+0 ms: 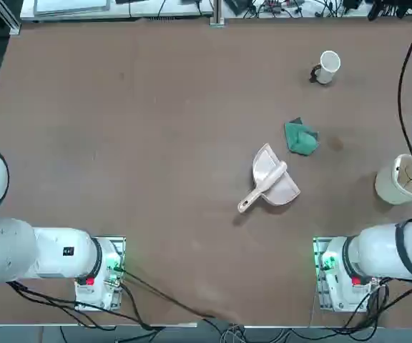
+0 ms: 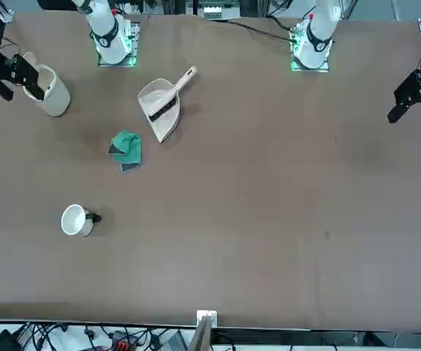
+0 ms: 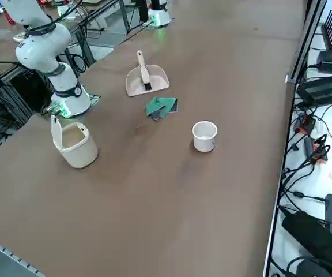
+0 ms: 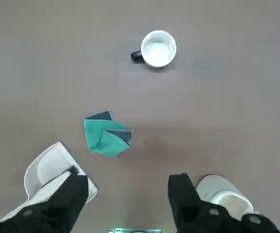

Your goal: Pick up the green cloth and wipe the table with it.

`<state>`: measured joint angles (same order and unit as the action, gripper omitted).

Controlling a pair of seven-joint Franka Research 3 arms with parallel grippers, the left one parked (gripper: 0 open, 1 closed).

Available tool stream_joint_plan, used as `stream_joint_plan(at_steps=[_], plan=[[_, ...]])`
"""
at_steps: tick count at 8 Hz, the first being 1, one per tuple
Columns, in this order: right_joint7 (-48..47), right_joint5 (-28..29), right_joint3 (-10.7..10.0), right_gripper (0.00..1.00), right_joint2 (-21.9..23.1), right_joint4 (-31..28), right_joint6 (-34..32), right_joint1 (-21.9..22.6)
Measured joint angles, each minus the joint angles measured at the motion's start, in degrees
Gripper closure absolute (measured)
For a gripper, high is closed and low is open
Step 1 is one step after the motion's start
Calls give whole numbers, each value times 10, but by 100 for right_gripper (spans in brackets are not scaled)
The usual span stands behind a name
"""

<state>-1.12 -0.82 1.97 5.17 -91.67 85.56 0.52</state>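
You have your right tool (image 4: 126, 182) released, its two fingers spread wide with nothing between their tips, above the surface (image 1: 156, 143). The green cloth (image 1: 302, 136) lies crumpled on the surface, its dark grey underside showing at the folded corners. Just beside it you see the dustpan (image 1: 273, 177), with a white brush (image 3: 143, 70) lying on it, its dark bristles on the pan. Your white mug (image 1: 328, 66) stands upright near the cloth, and the white bin (image 1: 396, 181) stands near the right arm's base, well apart from the mug.
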Motion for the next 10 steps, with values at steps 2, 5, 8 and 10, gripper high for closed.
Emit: stream_joint_plan(at_steps=[2,5,8,10], plan=[[0,0,0,0,0,2,0,-2],[0,0,0,0,-1,2,0,-3],[0,0,1,0,-2,2,0,-3],[0,0,1,0,-2,2,0,-3]])
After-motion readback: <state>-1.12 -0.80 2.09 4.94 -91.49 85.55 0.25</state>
